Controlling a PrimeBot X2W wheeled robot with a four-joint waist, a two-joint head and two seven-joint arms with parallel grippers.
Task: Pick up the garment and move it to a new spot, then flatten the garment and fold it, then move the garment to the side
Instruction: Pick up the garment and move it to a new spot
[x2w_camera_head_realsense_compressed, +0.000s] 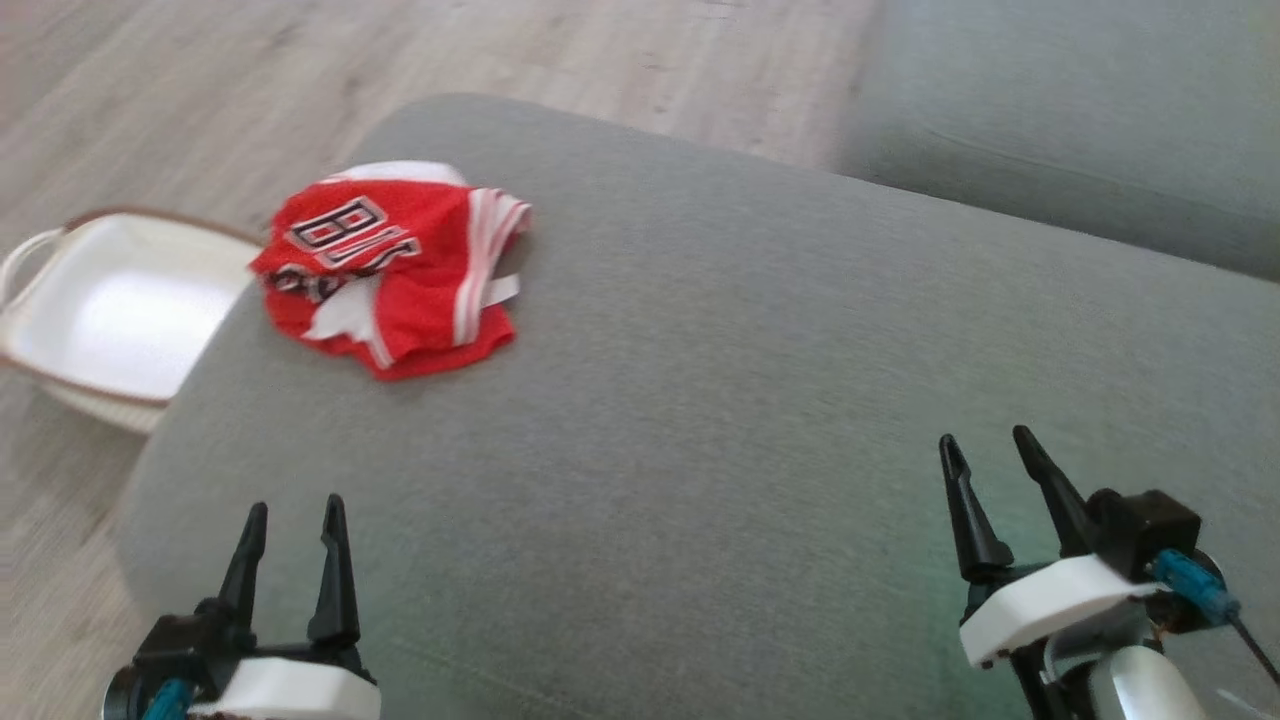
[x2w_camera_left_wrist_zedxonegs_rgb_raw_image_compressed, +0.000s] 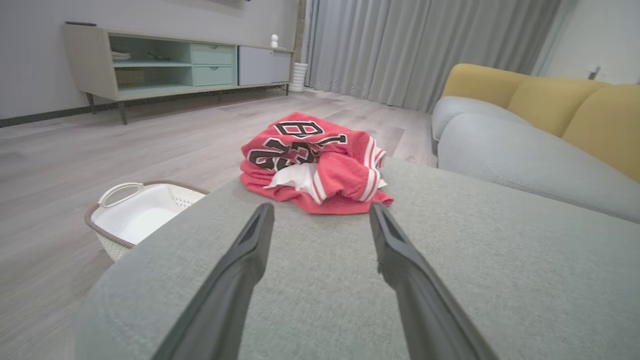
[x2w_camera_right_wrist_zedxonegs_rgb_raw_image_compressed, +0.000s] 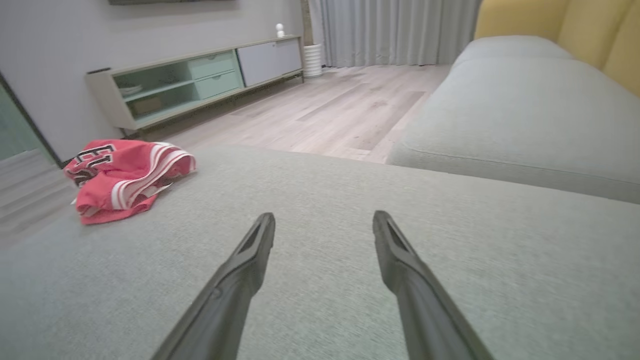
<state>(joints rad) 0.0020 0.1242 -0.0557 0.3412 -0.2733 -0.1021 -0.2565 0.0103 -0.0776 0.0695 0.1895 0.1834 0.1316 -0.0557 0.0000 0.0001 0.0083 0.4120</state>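
Observation:
A crumpled red garment (x2w_camera_head_realsense_compressed: 395, 270) with white stripes and black letters lies bunched near the far left corner of the grey cushion (x2w_camera_head_realsense_compressed: 720, 400). In the left wrist view the garment (x2w_camera_left_wrist_zedxonegs_rgb_raw_image_compressed: 315, 162) sits just beyond the fingertips; in the right wrist view the garment (x2w_camera_right_wrist_zedxonegs_rgb_raw_image_compressed: 125, 175) is off to the far left. My left gripper (x2w_camera_head_realsense_compressed: 295, 515) hovers open at the cushion's near left, empty. Over the near right of the cushion my right gripper (x2w_camera_head_realsense_compressed: 990, 445) is open too, holding nothing. Left gripper (x2w_camera_left_wrist_zedxonegs_rgb_raw_image_compressed: 320, 212) and right gripper (x2w_camera_right_wrist_zedxonegs_rgb_raw_image_compressed: 322, 220) both show spread fingers.
A white basket (x2w_camera_head_realsense_compressed: 110, 310) with a brown rim stands on the wooden floor by the cushion's left edge. A second grey sofa seat (x2w_camera_head_realsense_compressed: 1080, 120) lies to the far right, with yellow back cushions (x2w_camera_left_wrist_zedxonegs_rgb_raw_image_compressed: 550, 100). A low cabinet (x2w_camera_left_wrist_zedxonegs_rgb_raw_image_compressed: 175, 65) lines the far wall.

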